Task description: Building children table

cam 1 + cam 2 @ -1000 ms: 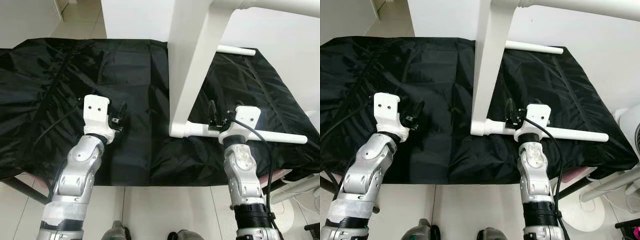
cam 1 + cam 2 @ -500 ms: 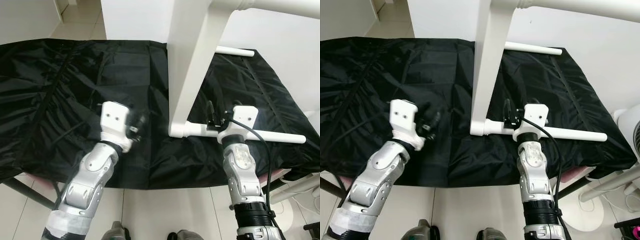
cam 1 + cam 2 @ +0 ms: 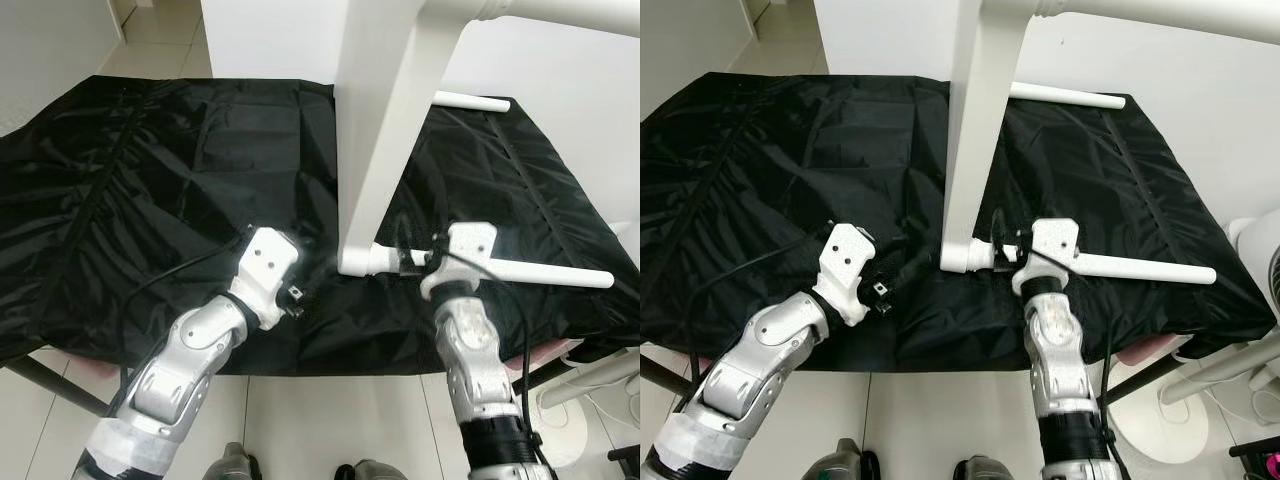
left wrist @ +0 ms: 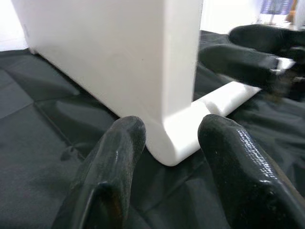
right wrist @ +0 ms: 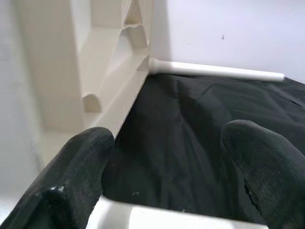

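Black cloth (image 3: 150, 170) under white tabletop (image 3: 385, 130); left hand (image 4: 164, 157) spread at corner, right hand (image 3: 1002, 248) above white leg (image 3: 1130, 267), spread.

A white table panel (image 3: 385, 140) stands upright on black cloth (image 3: 150, 180), left tool (image 3: 298, 290) near its corner.
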`<state>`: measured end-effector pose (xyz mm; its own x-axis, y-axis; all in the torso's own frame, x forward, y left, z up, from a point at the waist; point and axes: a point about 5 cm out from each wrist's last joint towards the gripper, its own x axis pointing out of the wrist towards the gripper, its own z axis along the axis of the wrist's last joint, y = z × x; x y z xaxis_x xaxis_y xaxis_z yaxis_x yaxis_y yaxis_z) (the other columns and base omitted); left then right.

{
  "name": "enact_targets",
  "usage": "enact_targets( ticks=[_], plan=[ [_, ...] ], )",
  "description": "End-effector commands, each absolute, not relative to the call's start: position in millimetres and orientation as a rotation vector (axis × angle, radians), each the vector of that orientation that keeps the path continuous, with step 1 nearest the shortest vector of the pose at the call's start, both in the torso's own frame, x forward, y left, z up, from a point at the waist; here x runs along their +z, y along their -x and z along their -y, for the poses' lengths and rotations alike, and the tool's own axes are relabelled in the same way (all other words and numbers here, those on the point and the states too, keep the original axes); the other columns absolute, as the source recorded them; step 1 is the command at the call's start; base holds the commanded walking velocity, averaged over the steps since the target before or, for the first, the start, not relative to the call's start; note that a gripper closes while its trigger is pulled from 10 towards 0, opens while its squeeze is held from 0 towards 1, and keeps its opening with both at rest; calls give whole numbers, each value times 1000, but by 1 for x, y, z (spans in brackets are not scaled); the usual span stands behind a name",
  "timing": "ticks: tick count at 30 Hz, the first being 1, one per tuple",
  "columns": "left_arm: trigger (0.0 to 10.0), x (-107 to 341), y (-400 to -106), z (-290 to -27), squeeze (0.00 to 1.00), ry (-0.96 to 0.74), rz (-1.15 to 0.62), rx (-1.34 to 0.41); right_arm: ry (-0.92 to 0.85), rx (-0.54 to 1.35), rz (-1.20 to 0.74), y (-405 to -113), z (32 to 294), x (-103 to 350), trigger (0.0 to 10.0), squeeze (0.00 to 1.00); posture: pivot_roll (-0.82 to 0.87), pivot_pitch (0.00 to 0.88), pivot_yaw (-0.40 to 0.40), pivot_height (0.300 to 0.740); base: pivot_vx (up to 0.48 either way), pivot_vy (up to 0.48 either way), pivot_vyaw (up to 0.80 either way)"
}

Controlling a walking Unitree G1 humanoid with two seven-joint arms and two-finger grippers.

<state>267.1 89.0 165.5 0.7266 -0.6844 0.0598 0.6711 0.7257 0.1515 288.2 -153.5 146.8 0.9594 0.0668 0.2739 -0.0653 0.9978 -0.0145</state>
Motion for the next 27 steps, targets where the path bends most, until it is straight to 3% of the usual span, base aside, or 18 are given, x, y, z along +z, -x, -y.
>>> enact_targets(
  ticks=[1, 11, 19, 27],
  plan=[
    [10000, 168, -268, -98, 0, -115, 112, -715, -11, 102, 305, -281, 154, 149, 10000, 0, -39, 38, -21, 740, 0, 0, 0],
    [10000, 175, -255, -110, 0, -102, 126, -796, -3, 180, 272, -268, 153, 137, 10000, 0, -23, 46, -21, 740, 0, 0, 0],
    [10000, 173, -256, -117, 0, -130, 112, -738, -25, 326, 244, -263, 139, 133, 10000, 0, -13, 54, -22, 740, 0, 0, 0],
    [10000, 173, -260, -122, 0, -138, 95, -681, -95, 390, 258, -275, 118, 139, 10000, 0, -3, 62, -31, 740, 0, 0, 0]
  ],
)
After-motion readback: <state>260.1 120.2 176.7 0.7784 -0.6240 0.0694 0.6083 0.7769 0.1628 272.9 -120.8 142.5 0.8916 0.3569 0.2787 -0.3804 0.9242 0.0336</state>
